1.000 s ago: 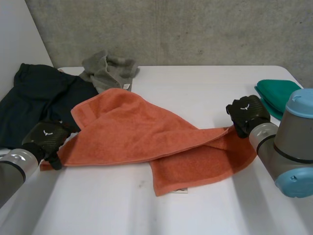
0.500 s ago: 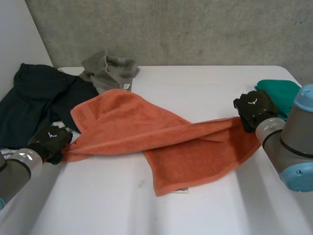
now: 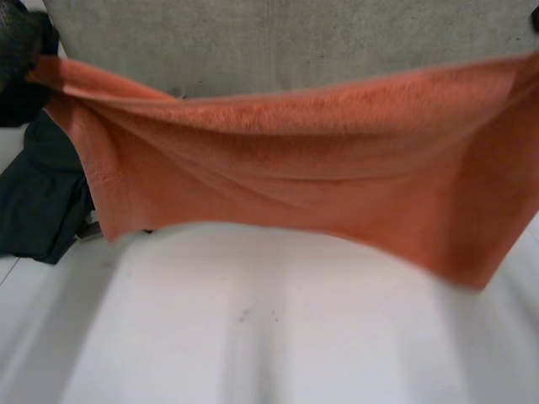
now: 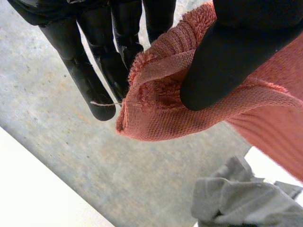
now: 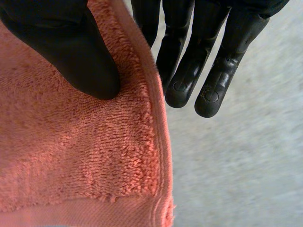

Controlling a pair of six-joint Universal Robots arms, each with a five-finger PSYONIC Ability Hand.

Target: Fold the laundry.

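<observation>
An orange towel (image 3: pixel 295 160) hangs spread in the air above the white table (image 3: pixel 278 337), stretched wide between both hands. My left hand (image 3: pixel 13 46) holds its upper left corner. In the left wrist view the thumb (image 4: pixel 227 56) pinches that bunched corner (image 4: pixel 161 109) against the fingers (image 4: pixel 118 61). In the right wrist view my right hand (image 5: pixel 71 47) presses its thumb on the other upper corner of the towel (image 5: pixel 71 156), with the fingers (image 5: pixel 189 71) straight behind the hemmed edge. The towel's lower edge sags toward the right.
A dark garment (image 3: pixel 42 194) lies at the table's left side, partly behind the towel. A crumpled grey cloth (image 4: pixel 246 198) lies on the table below my left hand. A concrete wall (image 3: pixel 278 42) stands behind.
The left hand has shut on the towel's left corner. Both hands have risen and moved apart, lifting the towel off the table and pulling it taut.
</observation>
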